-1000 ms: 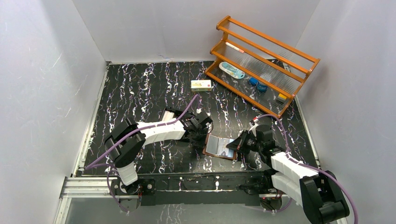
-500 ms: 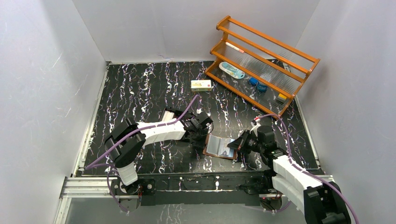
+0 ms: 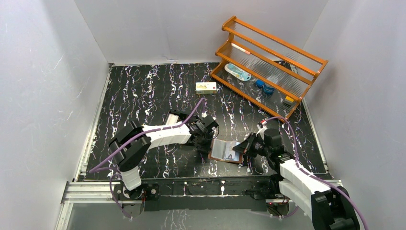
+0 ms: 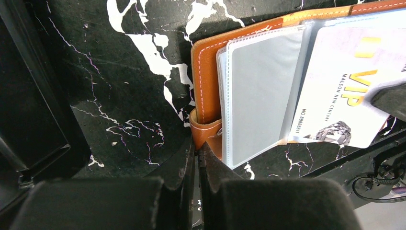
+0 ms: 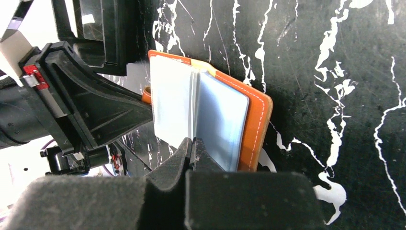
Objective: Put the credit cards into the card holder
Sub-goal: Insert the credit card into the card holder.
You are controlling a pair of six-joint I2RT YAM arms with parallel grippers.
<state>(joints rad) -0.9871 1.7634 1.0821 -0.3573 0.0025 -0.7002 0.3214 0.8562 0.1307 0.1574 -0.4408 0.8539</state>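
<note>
Card holder (image 3: 225, 151) open, left gripper (image 4: 197, 155) clamped on its tab (image 4: 206, 132), right gripper (image 5: 191, 143) clamped on the half-hidden card (image 4: 335, 96).

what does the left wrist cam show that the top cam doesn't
Left wrist only: the VIP print on the card, the clear pockets, and the left gripper pinched shut on the snap tab of the holder. Top only: the rack and the carton near it. Both: the open holder lying on the table.
</note>
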